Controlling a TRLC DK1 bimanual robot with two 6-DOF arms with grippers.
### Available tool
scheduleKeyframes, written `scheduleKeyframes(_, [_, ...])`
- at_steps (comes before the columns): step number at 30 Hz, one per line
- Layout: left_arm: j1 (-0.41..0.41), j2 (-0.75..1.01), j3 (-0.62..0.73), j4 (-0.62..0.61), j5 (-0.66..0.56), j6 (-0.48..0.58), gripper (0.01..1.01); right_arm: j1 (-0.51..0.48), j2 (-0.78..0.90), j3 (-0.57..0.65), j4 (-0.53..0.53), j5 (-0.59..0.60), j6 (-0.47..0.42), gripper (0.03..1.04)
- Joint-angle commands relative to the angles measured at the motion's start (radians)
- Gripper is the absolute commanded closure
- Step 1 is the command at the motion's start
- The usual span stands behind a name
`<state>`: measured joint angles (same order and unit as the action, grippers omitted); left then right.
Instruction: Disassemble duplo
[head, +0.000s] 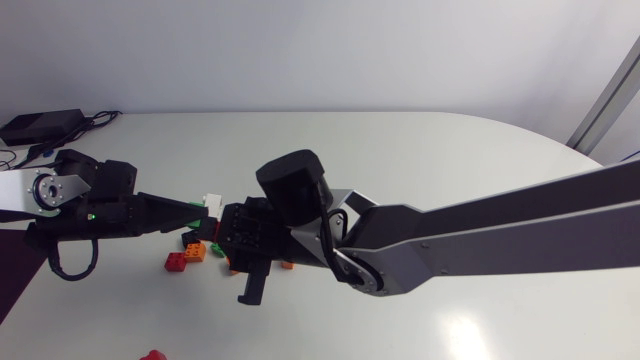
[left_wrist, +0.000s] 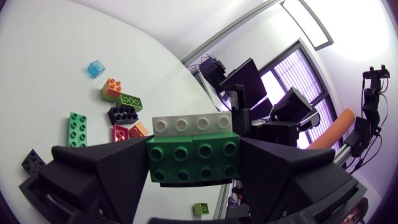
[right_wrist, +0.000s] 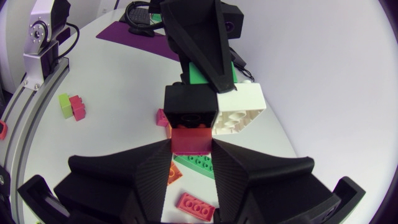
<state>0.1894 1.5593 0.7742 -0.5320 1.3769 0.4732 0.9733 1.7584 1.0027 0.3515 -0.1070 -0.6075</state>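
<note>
A duplo stack hangs above the table between my two grippers. In the left wrist view my left gripper (left_wrist: 193, 167) is shut on the stack's green brick (left_wrist: 193, 160), with a white brick (left_wrist: 193, 123) stuck on top of it. In the right wrist view a black brick (right_wrist: 189, 109) sits beside the white brick (right_wrist: 239, 109), and a red brick (right_wrist: 189, 138) is fixed under the black one. My right gripper (right_wrist: 189, 149) has both fingertips against the red brick's sides. In the head view the left gripper (head: 200, 212) and right gripper (head: 232, 232) meet left of centre.
Loose bricks lie under the grippers: red (head: 177, 261), orange (head: 195, 251), green (head: 217, 249). The left wrist view shows more: a clear blue cube (left_wrist: 94, 68), orange (left_wrist: 112, 87), black (left_wrist: 124, 115) and a green plate (left_wrist: 78, 129). A small red piece (head: 153, 354) lies at the front edge.
</note>
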Motion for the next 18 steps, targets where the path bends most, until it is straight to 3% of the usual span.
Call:
scheduleKeyframes(1, [0.008, -0.027, -0.015, 0.000, 0.044, 0.031, 0.770, -0.008, 0.009, -0.039, -0.011, 0.026, -0.008, 0.80])
scheduleKeyframes(6, [0.025, -0.001, -0.007, 0.000, 0.044, 0.041, 0.772, -0.051, 0.019, -0.030, -0.028, 0.142, -0.018, 0.80])
scheduleKeyframes(15, [0.031, -0.042, -0.021, -0.002, 0.042, 0.067, 0.774, -0.070, 0.070, 0.045, -0.210, 0.285, -0.061, 0.79])
scheduleKeyframes(18, [0.045, -0.045, -0.024, -0.002, 0.042, 0.071, 0.772, -0.077, 0.171, 0.083, -0.224, 0.368, -0.092, 0.70])
